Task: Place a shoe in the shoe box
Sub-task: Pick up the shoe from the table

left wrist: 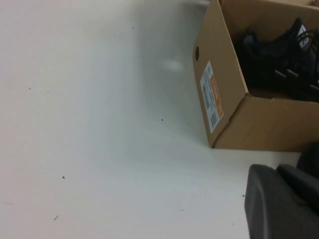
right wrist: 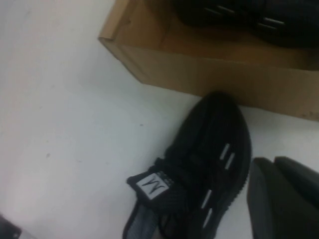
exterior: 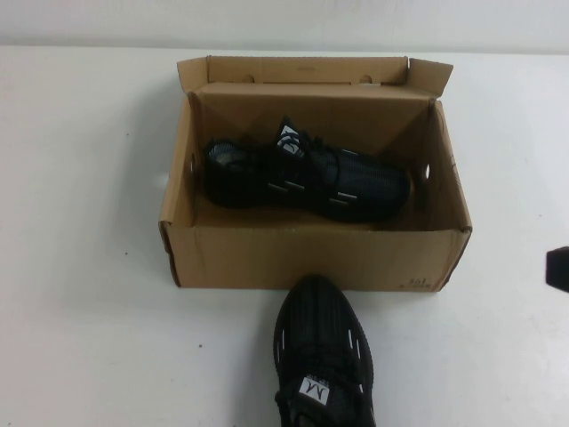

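In box [exterior: 311, 258]: shoe [exterior: 307, 173] on its side.
Outside: second shoe [exterior: 322, 356], toe touching box.
Left gripper [left wrist: 281, 199]: closed, empty, left of box.
Right gripper [right wrist: 284, 196]: closed, empty, beside second shoe.

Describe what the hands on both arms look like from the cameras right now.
Little shows. The left hand appears in its wrist view as dark grey, matte, smooth rounded fingers set together. The right hand looks the same in its wrist view: dark, rounded, plain. In the high view only a black block at the right edge shows. No cables or markings are visible.
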{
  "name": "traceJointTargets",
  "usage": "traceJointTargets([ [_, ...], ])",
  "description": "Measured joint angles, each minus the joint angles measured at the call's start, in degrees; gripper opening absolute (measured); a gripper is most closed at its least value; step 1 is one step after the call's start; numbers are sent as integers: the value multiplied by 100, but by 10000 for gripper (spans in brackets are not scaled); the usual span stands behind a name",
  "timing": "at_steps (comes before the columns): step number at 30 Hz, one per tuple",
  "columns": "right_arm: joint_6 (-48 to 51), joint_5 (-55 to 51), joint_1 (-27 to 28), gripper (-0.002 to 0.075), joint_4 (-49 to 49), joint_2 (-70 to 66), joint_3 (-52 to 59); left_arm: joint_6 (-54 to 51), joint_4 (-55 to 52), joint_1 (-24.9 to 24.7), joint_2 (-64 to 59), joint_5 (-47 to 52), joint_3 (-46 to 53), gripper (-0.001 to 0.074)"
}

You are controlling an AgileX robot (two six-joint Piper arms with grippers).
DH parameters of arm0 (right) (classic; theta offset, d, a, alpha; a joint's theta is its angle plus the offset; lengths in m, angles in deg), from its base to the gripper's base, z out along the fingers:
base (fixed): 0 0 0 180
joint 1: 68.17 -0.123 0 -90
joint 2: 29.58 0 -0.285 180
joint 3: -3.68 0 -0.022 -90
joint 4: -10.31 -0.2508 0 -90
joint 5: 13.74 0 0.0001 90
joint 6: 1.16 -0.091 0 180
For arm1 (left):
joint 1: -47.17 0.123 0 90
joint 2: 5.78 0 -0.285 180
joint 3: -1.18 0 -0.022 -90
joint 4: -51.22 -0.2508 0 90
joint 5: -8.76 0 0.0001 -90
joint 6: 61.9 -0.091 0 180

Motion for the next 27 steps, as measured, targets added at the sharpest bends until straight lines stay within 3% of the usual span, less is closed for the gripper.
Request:
traceJointTargets([
  [7, 354, -49, -750, 23, -72, -219, -221, -22, 0, 0, -175, 2, -81, -4],
  [14, -462, -351, -1821, 59, 1930, -821, -1385, -22, 28, 0, -187, 87, -81, -4],
  [20, -1652, -488, -3199, 62, 3404, -1172, -1724, -22, 234, 0, -187, 279, -81, -4],
  [27, -2576, -218, -5134, 54, 4106, -2003, -1666, -22, 439, 0, -187, 289, -81, -4],
])
